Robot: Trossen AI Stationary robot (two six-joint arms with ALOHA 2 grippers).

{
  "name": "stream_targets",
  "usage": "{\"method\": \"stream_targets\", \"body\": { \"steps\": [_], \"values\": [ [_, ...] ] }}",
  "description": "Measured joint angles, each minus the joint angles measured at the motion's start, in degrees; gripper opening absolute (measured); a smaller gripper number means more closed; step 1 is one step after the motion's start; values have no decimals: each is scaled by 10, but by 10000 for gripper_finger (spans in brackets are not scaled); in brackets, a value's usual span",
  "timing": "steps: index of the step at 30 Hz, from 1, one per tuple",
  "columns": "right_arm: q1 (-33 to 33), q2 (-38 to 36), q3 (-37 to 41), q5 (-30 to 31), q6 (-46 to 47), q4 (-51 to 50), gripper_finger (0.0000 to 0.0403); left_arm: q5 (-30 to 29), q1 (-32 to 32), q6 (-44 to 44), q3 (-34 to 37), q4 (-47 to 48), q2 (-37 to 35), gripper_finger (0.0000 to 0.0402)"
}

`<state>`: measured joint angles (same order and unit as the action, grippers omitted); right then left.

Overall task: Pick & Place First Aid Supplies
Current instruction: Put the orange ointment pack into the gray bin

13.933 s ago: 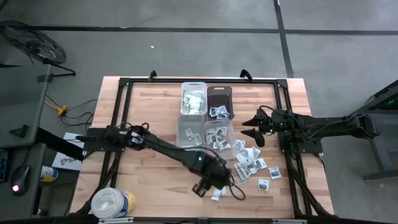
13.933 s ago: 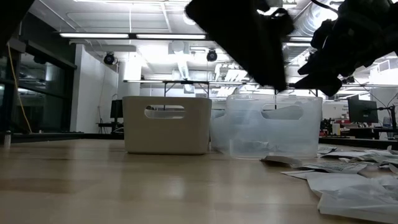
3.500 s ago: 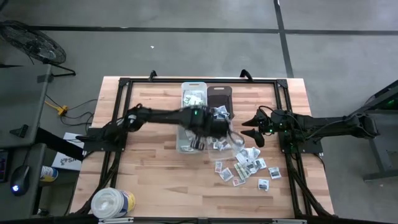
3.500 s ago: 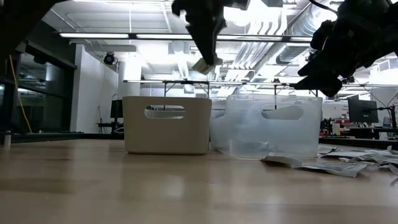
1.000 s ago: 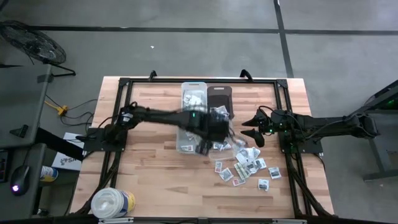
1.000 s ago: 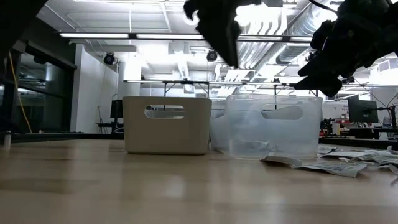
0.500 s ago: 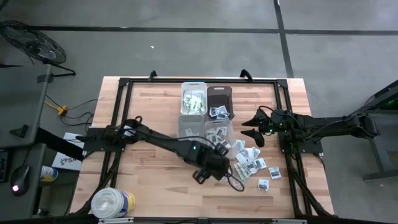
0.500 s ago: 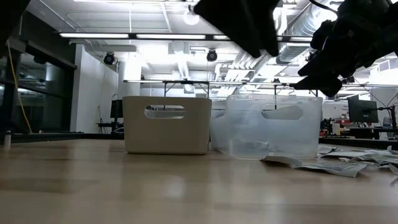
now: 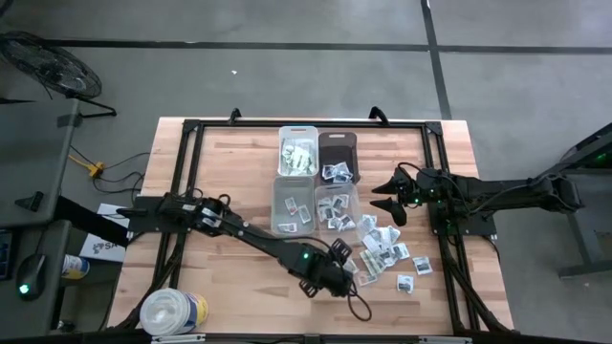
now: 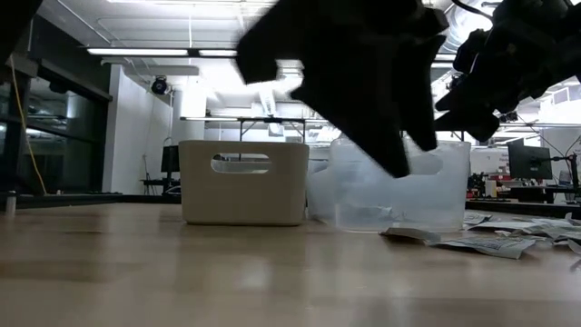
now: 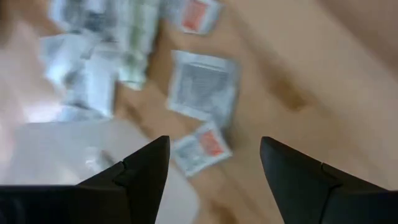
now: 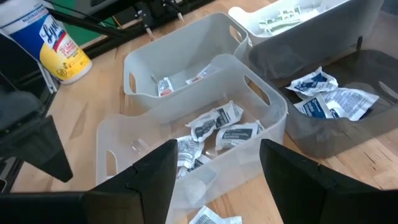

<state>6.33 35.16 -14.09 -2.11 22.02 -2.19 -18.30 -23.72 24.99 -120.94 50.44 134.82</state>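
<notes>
The first aid supplies are small flat packets. Several lie loose on the wood (image 9: 382, 250) to the right of the bins; others lie inside the clear bin (image 9: 337, 204), the dark bin (image 9: 337, 153) and the white bin (image 9: 297, 151). My left gripper (image 9: 335, 277) hangs open above the near left edge of the loose pile. In its wrist view a red-printed packet (image 11: 202, 146) and a grey-printed one (image 11: 202, 90) lie flat on the table beyond the gripper (image 11: 214, 158). My right gripper (image 9: 390, 203) waits open to the right of the clear bin, above the table.
A second clear bin (image 9: 294, 204) stands left of the first one. The big white tub (image 9: 172, 311) stands at the near left corner. A black frame (image 9: 191, 129) rims the table. Bare wood lies left of the bins.
My left gripper has swung from above the clear bins toward the table's near edge and come down over the loose packets, rolling somewhat on the way. It has stayed open with nothing in it.
</notes>
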Motion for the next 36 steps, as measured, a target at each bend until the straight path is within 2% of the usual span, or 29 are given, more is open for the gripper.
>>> {"method": "stream_targets", "body": {
  "steps": [6,13,24,36],
  "values": [
    [0,1,0,0,0,2,222,-82,0,-18,-1,-2,2,248],
    [0,1,0,0,0,2,222,-48,-10,-53,0,-3,2,248],
    [0,1,0,0,0,1,222,-63,-22,-103,84,-94,3,248],
    [0,1,0,0,0,1,222,-64,-2,-103,94,-105,2,248]
  ]
}}
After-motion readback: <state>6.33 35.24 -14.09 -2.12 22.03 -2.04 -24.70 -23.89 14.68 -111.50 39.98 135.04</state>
